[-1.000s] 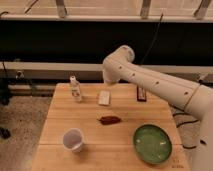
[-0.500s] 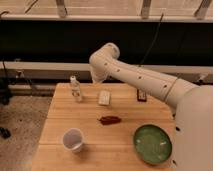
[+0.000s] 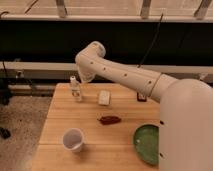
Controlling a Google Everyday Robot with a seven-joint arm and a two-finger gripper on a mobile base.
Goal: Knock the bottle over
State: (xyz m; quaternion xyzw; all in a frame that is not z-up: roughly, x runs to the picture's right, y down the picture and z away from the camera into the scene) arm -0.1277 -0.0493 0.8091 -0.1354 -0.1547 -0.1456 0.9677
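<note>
The bottle (image 3: 76, 89) is small, slim and clear with a white cap. It stands upright near the far left corner of the wooden table (image 3: 60, 120). My white arm reaches in from the right, with its bend high above the table's far edge. The gripper (image 3: 84, 77) hangs at the arm's end, just right of the bottle's cap and slightly above it. I cannot tell whether it touches the bottle.
A translucent plastic cup (image 3: 73, 139) stands at the front left. A white block (image 3: 104, 97), a reddish-brown item (image 3: 109, 120), a dark small item (image 3: 141, 96) and a green plate (image 3: 147, 144) lie on the table. A dark wall runs behind.
My arm has swung left across the back of the table, bringing the gripper from the middle to beside the bottle. The bottle still stands upright.
</note>
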